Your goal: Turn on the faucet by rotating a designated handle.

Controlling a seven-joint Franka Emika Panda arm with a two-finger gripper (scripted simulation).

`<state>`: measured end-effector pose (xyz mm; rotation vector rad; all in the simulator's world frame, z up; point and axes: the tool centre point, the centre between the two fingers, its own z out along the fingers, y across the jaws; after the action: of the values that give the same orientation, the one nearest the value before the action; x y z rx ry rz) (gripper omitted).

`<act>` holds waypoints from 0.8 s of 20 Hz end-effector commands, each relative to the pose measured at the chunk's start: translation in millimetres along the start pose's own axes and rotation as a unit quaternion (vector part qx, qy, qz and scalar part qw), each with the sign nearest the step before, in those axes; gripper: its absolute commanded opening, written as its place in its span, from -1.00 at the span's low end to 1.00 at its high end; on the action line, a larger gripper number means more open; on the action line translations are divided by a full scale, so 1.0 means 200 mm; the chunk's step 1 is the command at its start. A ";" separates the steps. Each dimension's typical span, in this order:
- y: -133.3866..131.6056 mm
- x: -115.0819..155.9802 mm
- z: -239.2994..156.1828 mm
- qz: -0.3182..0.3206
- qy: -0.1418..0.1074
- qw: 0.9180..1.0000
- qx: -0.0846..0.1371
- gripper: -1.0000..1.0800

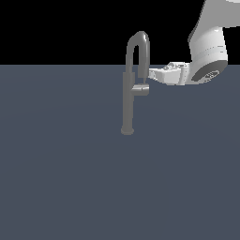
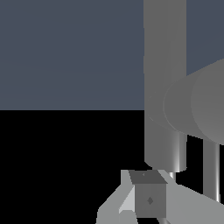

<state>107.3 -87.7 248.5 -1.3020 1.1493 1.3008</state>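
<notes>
One arm (image 1: 208, 51) reaches sideways, tool (image 1: 152, 73) just above handle (image 1: 140, 89).

faucet (image 1: 128, 101) upright on floor (image 1: 61, 178), hand (image 1: 152, 74) just above handle (image 1: 140, 89)

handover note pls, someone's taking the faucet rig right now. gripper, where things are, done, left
Gripper: reaches in sideways from the exterior view's right, tips close to the spout's downward end, above the handle. Holds nothing that I can see; open or shut can't be told.
Faucet: upright on the grey surface, base flange down.
Handle: short lever jutting from the stem toward the exterior view's right, just below the gripper; contact not confirmed.
Done: approach to the faucet.
Left: get onto the handle and rotate it. Probably needs to come down a little first.
</notes>
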 end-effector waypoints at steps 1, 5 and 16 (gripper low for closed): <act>0.00 0.00 0.00 0.000 -0.001 1.000 0.001 -1.00; 0.01 -0.01 0.00 0.000 -0.001 1.000 0.001 -1.00; 0.11 -0.05 0.00 0.000 -0.001 1.000 0.001 -1.00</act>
<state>88.6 -89.9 256.8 -1.2994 1.1493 1.3006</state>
